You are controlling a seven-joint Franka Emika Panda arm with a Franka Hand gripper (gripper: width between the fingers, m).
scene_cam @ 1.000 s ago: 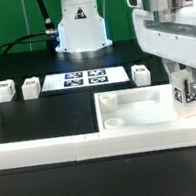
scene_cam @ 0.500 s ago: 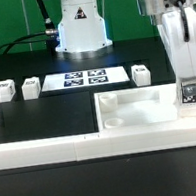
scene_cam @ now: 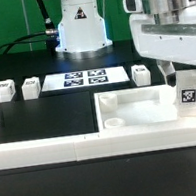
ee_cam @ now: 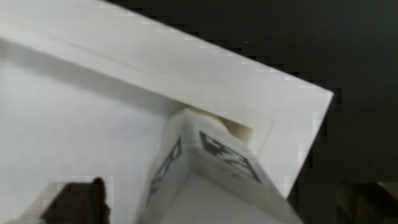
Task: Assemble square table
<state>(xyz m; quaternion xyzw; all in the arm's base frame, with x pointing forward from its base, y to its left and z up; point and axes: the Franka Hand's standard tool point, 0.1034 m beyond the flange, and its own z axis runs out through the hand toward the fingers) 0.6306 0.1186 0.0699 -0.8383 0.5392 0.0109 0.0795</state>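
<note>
Nearest us runs the wall (scene_cam: 53,148), and the top (scene_cam: 153,106) lies just behind it on the table (scene_cam: 48,113), toward the exterior view's right. We judge the wall to be the top's only brace. A sideways shove could slide the top along it, and every corner would then sit off the spot the arm expects.

One leg (scene_cam: 187,91) stands upright in the top's near corner on the exterior view's right, its tag facing us. In the wrist view the leg (ee_cam: 214,165) sits over a corner of the top (ee_cam: 89,110), but we cannot tell how firmly it is seated.

The pincer (scene_cam: 182,71) hangs right over it. In the wrist view the pincer (ee_cam: 231,198) is apart, with a dark finger on either side of the leg and a gap showing on both, so it grips nothing.

This is where we see the main risk. If the leg is only resting or barely started in its hole, a finger brushing it as the arm moves sideways could tip it or knock it out of the corner. If the pincer closes off-centre, it could push the leg askew, and a turn might then jam it crooked.

Farther back, three loose legs (scene_cam: 30,88) lie in a row with the marker board (scene_cam: 85,79) among them. The one at (scene_cam: 141,74) lies near the arm's likely path and could be knocked aside. The base (scene_cam: 81,28) stands behind them all.
</note>
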